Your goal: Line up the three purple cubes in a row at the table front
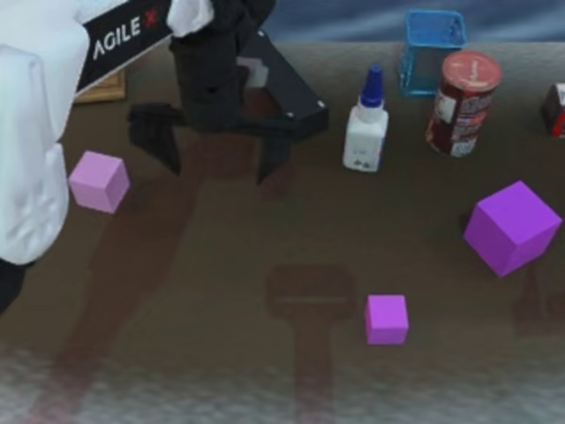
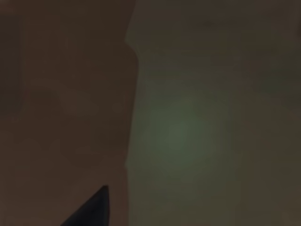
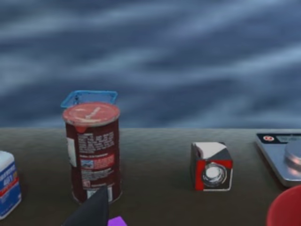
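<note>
Three purple cubes rest on the dark brown table (image 1: pixel 221 265). The pale lilac cube (image 1: pixel 99 181) is at the left, the small vivid one (image 1: pixel 387 319) is near the front middle, and the large vivid one (image 1: pixel 512 227) is at the right. My left gripper (image 1: pixel 214 146) hangs open over the back left, to the right of the lilac cube, holding nothing. Its wrist view shows dim table and one fingertip (image 2: pixel 91 209). My right arm is outside the top view. In its wrist view one fingertip (image 3: pixel 94 207) shows beside a purple cube corner (image 3: pixel 117 221).
Along the back stand a white glue bottle (image 1: pixel 365 132), a blue open container (image 1: pixel 433 49), a red can (image 1: pixel 462 102) and a red, white and black box (image 1: pixel 556 110). A wooden item (image 1: pixel 101 88) lies under the left arm. The right wrist view adds a grey scale (image 3: pixel 282 157) and a red object (image 3: pixel 287 209).
</note>
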